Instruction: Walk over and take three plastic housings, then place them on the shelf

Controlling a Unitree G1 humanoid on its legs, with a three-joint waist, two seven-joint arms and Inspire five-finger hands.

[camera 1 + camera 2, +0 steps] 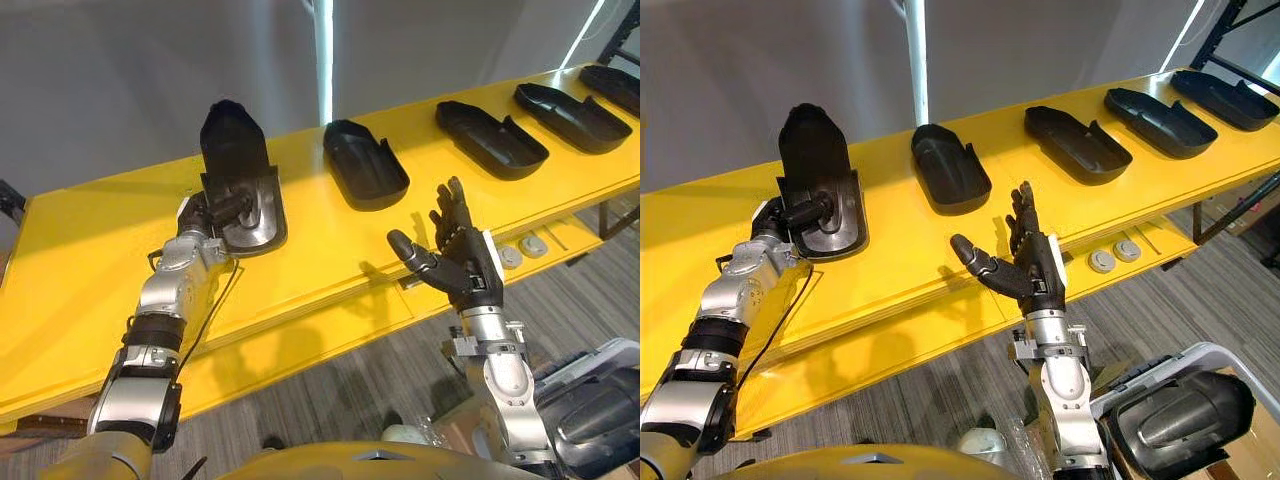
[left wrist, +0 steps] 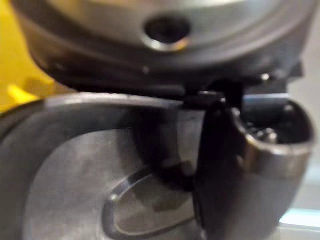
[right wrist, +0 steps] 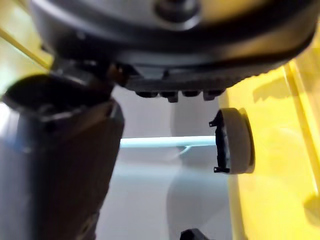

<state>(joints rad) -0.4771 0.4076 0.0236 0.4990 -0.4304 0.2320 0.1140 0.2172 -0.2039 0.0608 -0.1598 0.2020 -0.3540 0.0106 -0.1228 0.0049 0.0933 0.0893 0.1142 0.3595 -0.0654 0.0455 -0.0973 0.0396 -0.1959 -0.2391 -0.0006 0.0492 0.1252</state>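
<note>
We note the left hand (image 1: 213, 213), fingers clamped on the near rim of a plastic housing (image 1: 232, 135), upper left on the counter (image 1: 80, 260), likely to let go of it. The right hand (image 1: 462, 255), mid-frame, fingers spread, seems ready for the neighbouring housing (image 1: 365, 165).

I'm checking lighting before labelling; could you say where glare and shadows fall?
Left eye view: a bright light strip glares on the wall; the right robot hand casts a shadow on the yellow table. Left wrist view: highlights gleam on the housing.
</note>
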